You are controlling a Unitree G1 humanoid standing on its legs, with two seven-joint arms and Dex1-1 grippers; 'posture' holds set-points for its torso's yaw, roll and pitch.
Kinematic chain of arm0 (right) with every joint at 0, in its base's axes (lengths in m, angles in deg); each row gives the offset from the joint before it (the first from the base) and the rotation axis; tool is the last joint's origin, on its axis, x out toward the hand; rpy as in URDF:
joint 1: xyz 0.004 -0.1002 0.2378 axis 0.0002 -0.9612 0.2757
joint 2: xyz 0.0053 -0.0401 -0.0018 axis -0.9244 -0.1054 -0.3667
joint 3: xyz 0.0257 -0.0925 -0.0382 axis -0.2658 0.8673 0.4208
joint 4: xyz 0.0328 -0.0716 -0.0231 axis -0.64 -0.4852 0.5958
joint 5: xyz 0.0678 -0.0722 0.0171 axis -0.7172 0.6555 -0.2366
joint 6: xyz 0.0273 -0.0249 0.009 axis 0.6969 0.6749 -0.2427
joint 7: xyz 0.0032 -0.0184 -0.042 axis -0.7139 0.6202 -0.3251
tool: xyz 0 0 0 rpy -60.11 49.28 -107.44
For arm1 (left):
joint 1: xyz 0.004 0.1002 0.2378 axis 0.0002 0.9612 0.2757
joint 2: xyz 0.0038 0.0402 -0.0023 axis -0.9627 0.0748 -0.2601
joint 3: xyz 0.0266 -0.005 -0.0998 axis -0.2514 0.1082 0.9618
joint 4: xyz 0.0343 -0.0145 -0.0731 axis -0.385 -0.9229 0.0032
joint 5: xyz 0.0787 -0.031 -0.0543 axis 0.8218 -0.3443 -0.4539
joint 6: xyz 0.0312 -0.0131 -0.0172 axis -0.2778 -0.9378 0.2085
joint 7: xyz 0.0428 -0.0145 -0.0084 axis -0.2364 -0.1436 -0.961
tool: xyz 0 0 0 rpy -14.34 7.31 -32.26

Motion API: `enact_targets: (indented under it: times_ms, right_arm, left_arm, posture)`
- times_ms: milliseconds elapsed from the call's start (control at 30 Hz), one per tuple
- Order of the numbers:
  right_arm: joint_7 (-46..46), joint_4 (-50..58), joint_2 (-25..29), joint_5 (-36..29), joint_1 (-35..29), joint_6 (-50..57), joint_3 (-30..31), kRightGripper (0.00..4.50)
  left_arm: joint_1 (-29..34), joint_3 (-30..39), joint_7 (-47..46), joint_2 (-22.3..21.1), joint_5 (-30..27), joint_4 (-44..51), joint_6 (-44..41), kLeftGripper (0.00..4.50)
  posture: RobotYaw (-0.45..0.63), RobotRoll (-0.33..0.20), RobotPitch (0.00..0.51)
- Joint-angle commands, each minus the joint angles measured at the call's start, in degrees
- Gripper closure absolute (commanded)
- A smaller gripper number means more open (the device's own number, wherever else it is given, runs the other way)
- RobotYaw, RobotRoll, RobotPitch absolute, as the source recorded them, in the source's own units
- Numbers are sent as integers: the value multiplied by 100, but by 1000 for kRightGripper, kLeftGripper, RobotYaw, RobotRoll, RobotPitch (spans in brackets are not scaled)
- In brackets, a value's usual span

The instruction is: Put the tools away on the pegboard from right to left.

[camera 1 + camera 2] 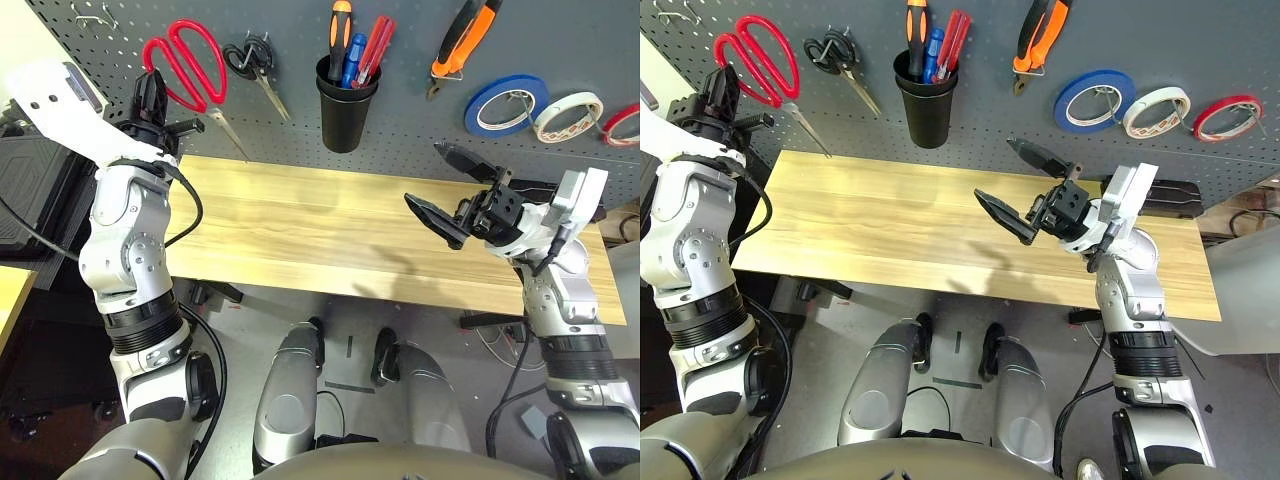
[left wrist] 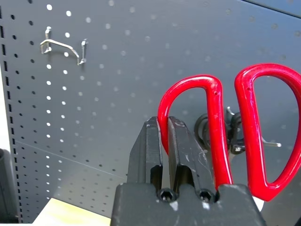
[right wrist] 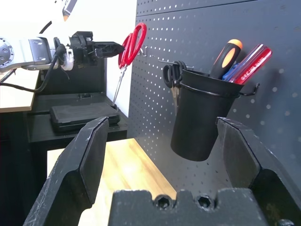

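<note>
Head view: left gripper (image 1: 152, 95) clamps one loop of the red-handled scissors (image 1: 190, 62) in front of the pegboard (image 1: 400, 140). Left wrist view: fingers (image 2: 181, 150) pinch that loop. Right wrist view: right gripper (image 3: 162, 155) spread wide, empty, facing the black cup (image 3: 200, 115).

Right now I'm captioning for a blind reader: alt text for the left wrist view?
The left hand, shut, grips one loop of the red-handled scissors before the grey pegboard, an empty metal hook nearby.
</note>
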Motion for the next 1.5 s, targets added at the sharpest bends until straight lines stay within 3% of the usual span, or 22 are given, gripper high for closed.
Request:
enact_targets:
  times_ms: [33, 600, 1067, 1200, 1467, 1500]
  right_arm:
    - [77, 143, -53, 1, -104, -95, -23, 0]
    - [250, 177, -117, 122, -94, -134, 60, 0]
    - [477, 94, -268, 419, -59, -260, 224, 0]
    - [592, -57, -327, 571, -50, -372, 237, 0]
    - [1731, -764, -436, 1332, -29, -625, -9, 0]
    - [2099, -884, -499, 1447, -48, -637, -133, 0]
  left_arm:
    - [53, -136, 103, 16, -54, -7, -21, 4466]
    - [-323, -567, 323, -22, 353, -1261, 435, 4466]
    - [-1374, -1050, 711, -141, 1150, -3738, 1351, 4466]
    - [-1077, -1289, 974, -263, 1419, -3914, 1652, 3261]
    - [146, -1467, 1507, -432, 1643, -3474, 2271, 129]
    - [338, -1481, 1536, -468, 1701, -3413, 2398, 55]
  posture:
    - [221, 0, 197]
    - [194, 0, 196]
    - [168, 0, 193]
    - [162, 0, 197]
    - [173, 0, 189]
    - [175, 0, 187]
